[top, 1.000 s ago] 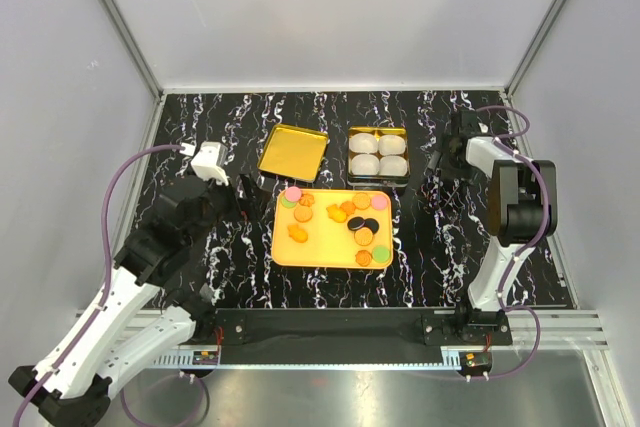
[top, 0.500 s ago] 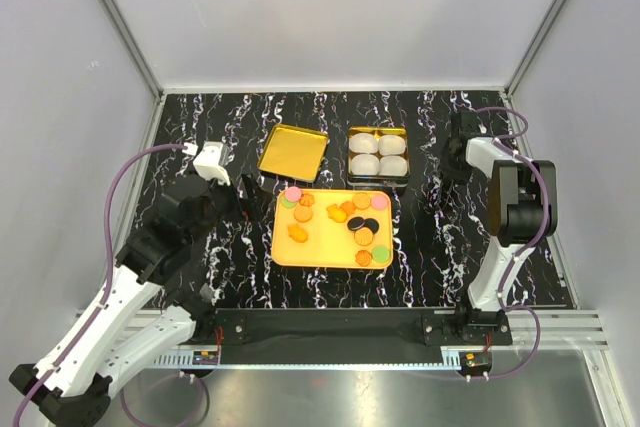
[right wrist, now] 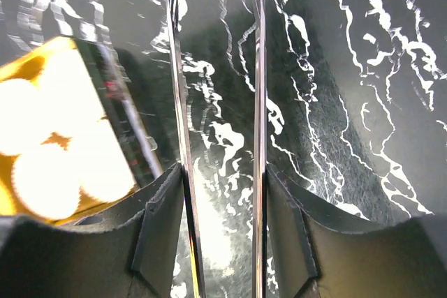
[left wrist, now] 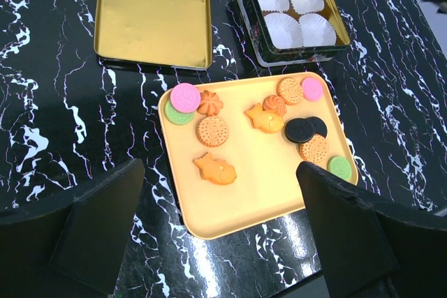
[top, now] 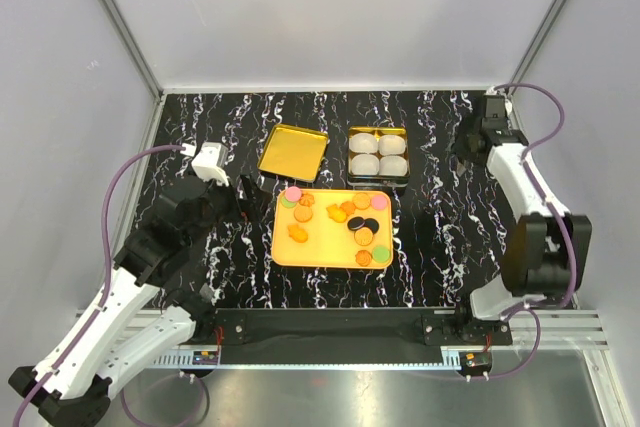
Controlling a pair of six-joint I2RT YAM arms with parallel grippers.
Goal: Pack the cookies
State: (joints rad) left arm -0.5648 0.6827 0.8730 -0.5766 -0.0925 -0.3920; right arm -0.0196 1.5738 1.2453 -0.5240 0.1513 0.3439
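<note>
The left pincer [left wrist: 218, 169] hangs with its two black fingers [left wrist: 98, 228] spread wide apart and nothing between them, high above the table, just left of the orange tray [left wrist: 258, 193]. The cookies [left wrist: 213, 130] all lie flat on that tray: pink and green discs at its far left corner, orange rounds and two fish-like shapes in the middle, a black pair and another green disc toward the right. Beyond the tray stand a shallow gold lid [left wrist: 150, 15] and, beside it, a dark-walled tin [left wrist: 290, 57] holding four white paper cups [left wrist: 283, 29]; any print on its wall is too small to read. The right pincer [right wrist: 213, 5] has its thin fingers a little apart and empty, above the black marbled surface [right wrist: 335, 68], just right of the tin.
</note>
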